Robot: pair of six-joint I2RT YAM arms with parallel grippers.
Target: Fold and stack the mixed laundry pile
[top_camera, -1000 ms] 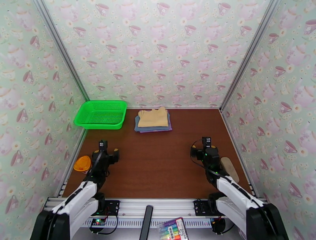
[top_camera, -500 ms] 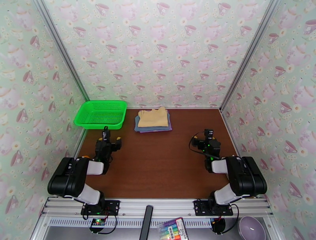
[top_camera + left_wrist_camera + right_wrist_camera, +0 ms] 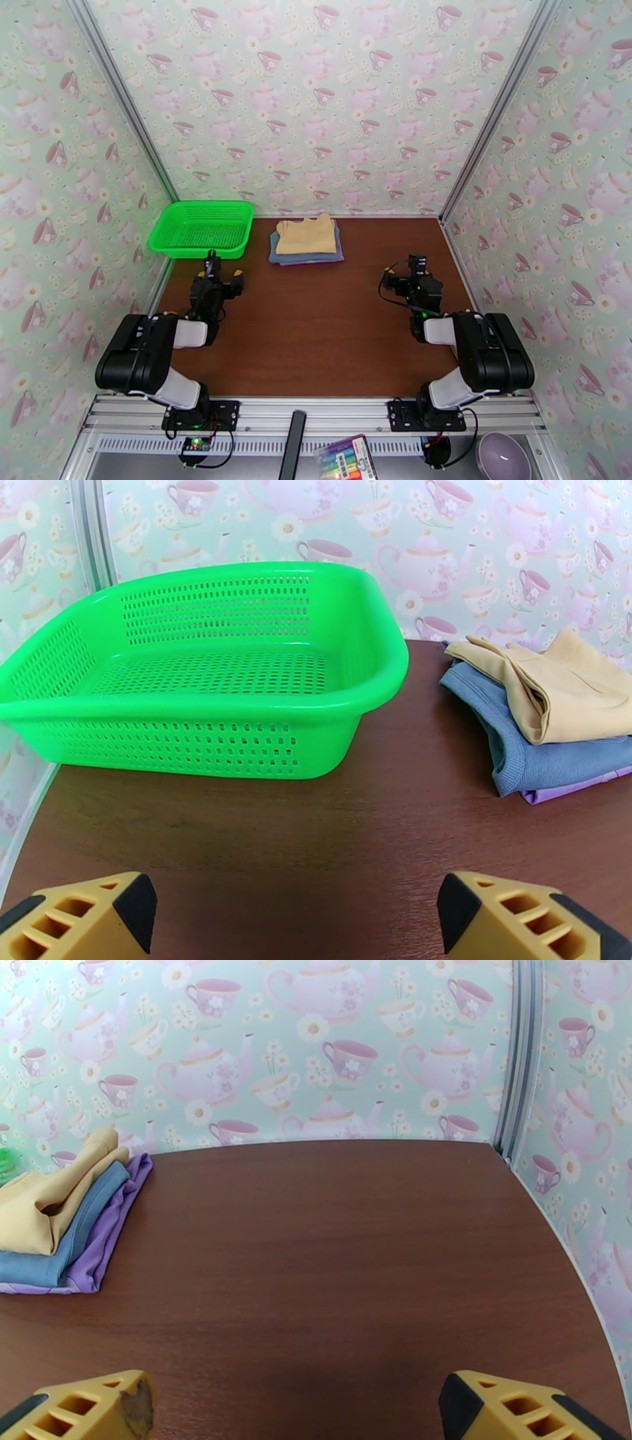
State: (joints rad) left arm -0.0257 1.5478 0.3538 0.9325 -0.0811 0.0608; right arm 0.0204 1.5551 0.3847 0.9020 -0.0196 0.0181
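Note:
The laundry lies as a folded stack at the back middle of the table: a tan-yellow garment (image 3: 306, 235) on top, a slate-blue shirt (image 3: 278, 256) under it, a purple one (image 3: 338, 257) at the bottom. In the left wrist view the tan-yellow (image 3: 565, 693), blue (image 3: 521, 756) and purple (image 3: 569, 789) layers sit at the right. In the right wrist view the tan-yellow (image 3: 43, 1197), blue (image 3: 75, 1232) and purple (image 3: 110, 1228) layers lie at the left. My left gripper (image 3: 212, 272) (image 3: 292, 914) is open, near the basket. My right gripper (image 3: 416, 272) (image 3: 296, 1402) is open over bare table.
A green mesh basket (image 3: 202, 229) (image 3: 197, 669) stands empty at the back left, beside the stack. Patterned walls close in three sides of the brown table (image 3: 332, 324). In front of the near rail lie a marker pack (image 3: 346, 458) and a purple bowl (image 3: 499, 456).
Both arms have folded back from a stretched-out pose, so their grippers now sit further toward the back of the table. The stack and basket have not moved.

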